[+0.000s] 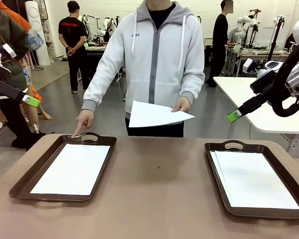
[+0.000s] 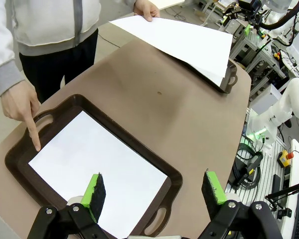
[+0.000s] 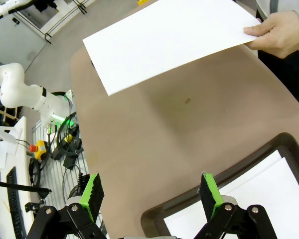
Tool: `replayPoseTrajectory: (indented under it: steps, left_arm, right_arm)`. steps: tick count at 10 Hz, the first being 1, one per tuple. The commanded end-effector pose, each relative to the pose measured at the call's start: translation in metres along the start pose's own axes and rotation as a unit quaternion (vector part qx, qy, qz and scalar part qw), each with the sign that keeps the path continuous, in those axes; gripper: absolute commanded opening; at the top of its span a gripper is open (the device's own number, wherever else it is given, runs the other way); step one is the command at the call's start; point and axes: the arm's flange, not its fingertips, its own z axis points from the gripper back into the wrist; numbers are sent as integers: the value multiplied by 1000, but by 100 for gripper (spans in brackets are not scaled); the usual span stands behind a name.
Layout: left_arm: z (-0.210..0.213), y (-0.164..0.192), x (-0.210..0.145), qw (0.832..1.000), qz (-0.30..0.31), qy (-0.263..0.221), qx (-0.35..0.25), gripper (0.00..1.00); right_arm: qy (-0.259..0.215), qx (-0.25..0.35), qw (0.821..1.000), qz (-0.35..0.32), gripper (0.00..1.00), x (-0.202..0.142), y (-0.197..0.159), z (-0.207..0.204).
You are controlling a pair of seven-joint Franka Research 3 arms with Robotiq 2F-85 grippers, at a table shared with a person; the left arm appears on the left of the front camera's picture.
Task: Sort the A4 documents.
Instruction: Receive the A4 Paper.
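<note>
A person across the table holds one white A4 sheet (image 1: 158,114) (image 2: 184,42) (image 3: 174,37) out over the far edge in one hand (image 1: 182,104). Their other hand's finger (image 1: 78,130) (image 2: 33,135) points at the left brown tray (image 1: 20,185) (image 2: 175,175), where a sheet (image 1: 70,169) (image 2: 99,164) lies flat. The right tray (image 1: 214,164) (image 3: 229,172) holds more sheets (image 1: 256,180) (image 3: 261,199). My left gripper (image 1: 31,101) (image 2: 154,189) hangs open above the left tray's near end. Over the right tray's corner my right gripper (image 1: 233,116) (image 3: 152,194) is raised and open. Neither gripper holds anything.
Bare brown tabletop (image 1: 159,189) lies between the two trays. A white table (image 1: 269,112) stands beyond the right arm. Other people and benches with equipment stand far behind.
</note>
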Motion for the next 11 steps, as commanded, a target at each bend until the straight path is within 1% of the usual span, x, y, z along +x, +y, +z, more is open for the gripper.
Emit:
replayPoseTrajectory:
  steps: [1,7,9,10,11]
  left_arm:
    - [0,0,0,1000,-1,0,0,100]
    - [0,0,0,1000,0,0,0,100]
    - [-12,5,-1,1000,14,5,8,100]
    - [-18,8,2,999,31,2,18,100]
    - [-28,17,6,994,92,-48,19,100]
  right_arm:
    - [-1,0,1000,0,100,0,0,0]
    - [-1,0,1000,0,100,0,0,0]
    - [-1,0,1000,0,100,0,0,0]
    - [-1,0,1000,0,100,0,0,0]
    - [-1,0,1000,0,100,0,0,0]
